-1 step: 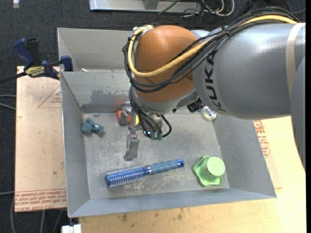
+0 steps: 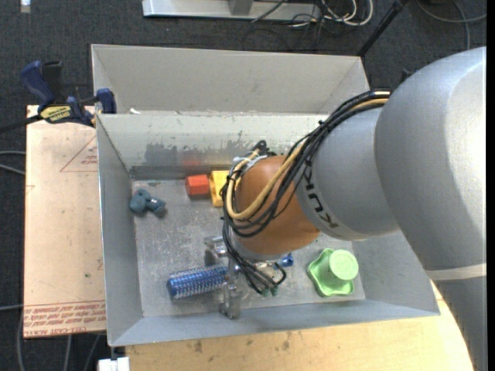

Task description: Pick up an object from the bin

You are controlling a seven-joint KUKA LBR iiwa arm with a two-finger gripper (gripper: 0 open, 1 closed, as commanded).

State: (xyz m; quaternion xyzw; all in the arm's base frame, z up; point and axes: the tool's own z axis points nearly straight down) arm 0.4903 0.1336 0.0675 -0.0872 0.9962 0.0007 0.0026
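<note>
My gripper [image 2: 230,298] hangs low near the bin's front wall, below the orange wrist cover. A blue ridged brush-like cylinder [image 2: 196,282] lies just left of it, its right end close against the gripper. A small blue piece [image 2: 286,260] peeks out at the gripper's right. Further right sits a green round-topped cap shape [image 2: 333,272].
An orange block [image 2: 199,185] and a yellow block [image 2: 219,182] lie by the back wall, partly under the arm. A grey-blue figure-like piece [image 2: 145,202] rests at the left side. The arm and its cables cover the bin's right half.
</note>
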